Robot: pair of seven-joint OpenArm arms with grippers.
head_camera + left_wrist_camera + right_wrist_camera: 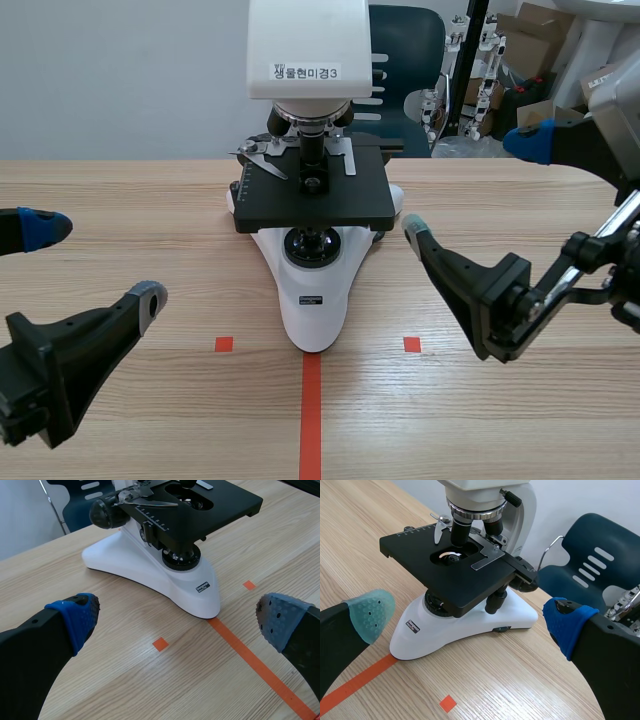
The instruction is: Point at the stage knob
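Looming nearest at the lower left of the scene view as the left claw [97, 262]: hanging released, blue pad and grey pad standing well apart, gripping nothing, hovering over the wooden bench [120, 200]. Coming in at the right edge as the right claw [472, 185]: likewise released and gripping nothing, with the grey-green pad lying near the right flank of the microscope [312, 290] but apart from it, and the blue pad raised toward the upper right.

Standing at the centre of the frame, white base pointing down toward the lower edge and touching the top end of the orange-red tape line [311, 420]. Carrying the black stage [340, 200] level above that base, under the objective lenses and the white head.

Hanging as the stage knob [495, 601] beneath the stage's right side, a black stem pointing down toward the base; in the right wrist view, sitting ahead of the claw, between the lines of its two pads, with neither pad touching it. Lying mostly hidden under the stage's lower right corner in the scene view, near the grey-green pad.

Showing a dark blue chair [405, 40] at the upper middle behind the microscope, and cardboard boxes [540, 40] at the upper right.
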